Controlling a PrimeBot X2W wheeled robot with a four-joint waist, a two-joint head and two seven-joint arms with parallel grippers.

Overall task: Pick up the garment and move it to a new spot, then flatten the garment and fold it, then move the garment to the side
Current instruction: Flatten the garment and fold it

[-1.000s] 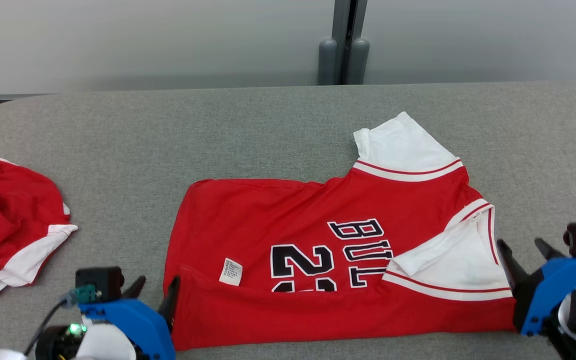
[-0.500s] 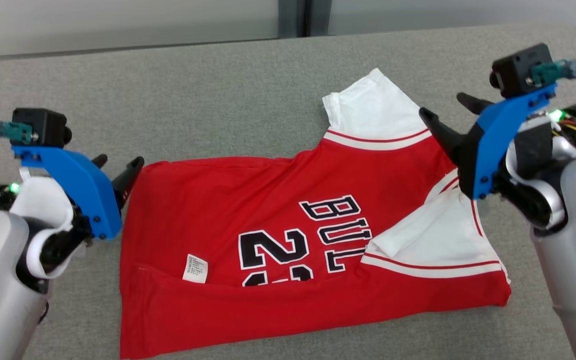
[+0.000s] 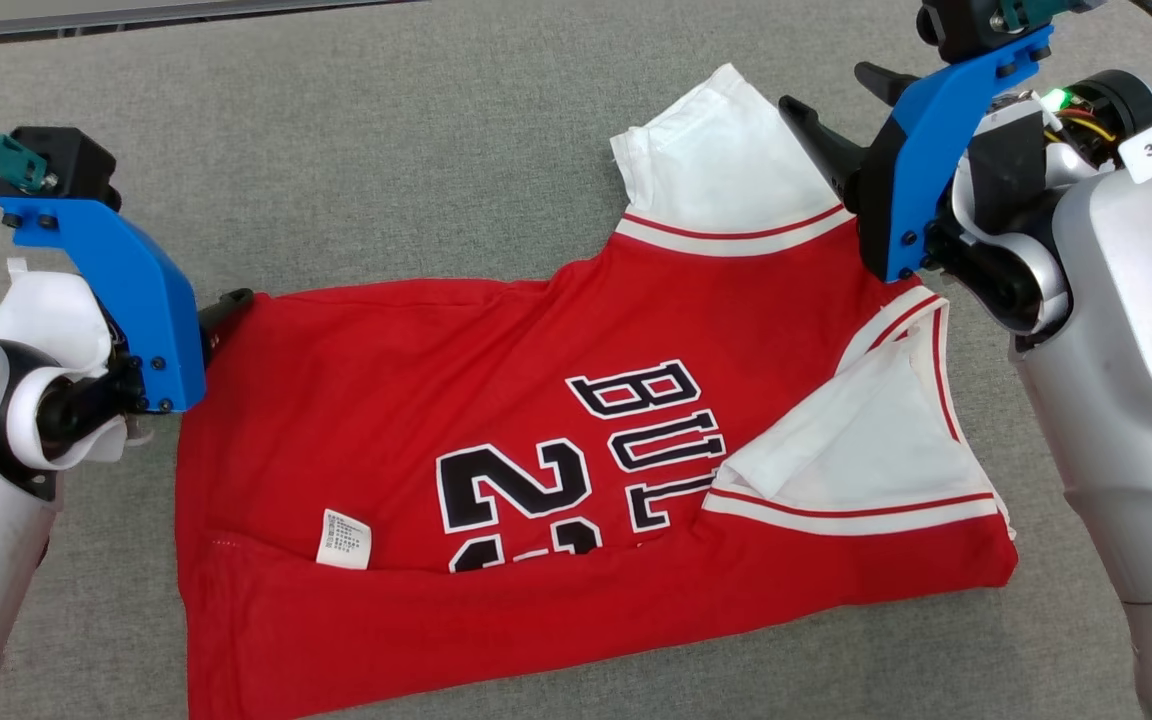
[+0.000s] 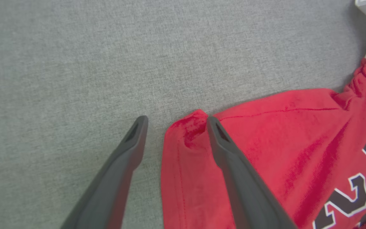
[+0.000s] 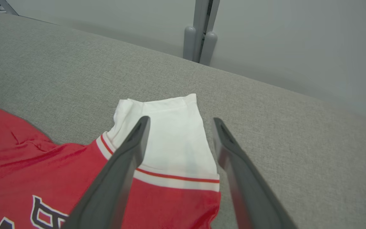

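Observation:
A red jersey [image 3: 416,380] with white sleeves and black lettering lies spread on the grey table, its near edge folded over. At the jersey's far left corner [image 4: 189,127] my left gripper [image 4: 175,120] is open, one finger on the bare table and the other on the red cloth. In the head view that left gripper [image 3: 219,310] is half hidden behind its blue bracket. My right gripper [image 3: 826,90] is open over the far white sleeve [image 3: 716,160]. In the right wrist view the right gripper [image 5: 180,120] straddles the sleeve [image 5: 176,143] with its fingers apart.
The grey cloth-covered table [image 3: 386,150] extends all around the jersey. A pale wall with a grey post [image 5: 199,41] stands behind the table's far edge. A white label [image 3: 344,538] shows on the jersey near the fold.
The head camera has tilted down and closer. Both arms have reached forward: the left gripper to the jersey's far left corner, the right gripper to the white sleeve.

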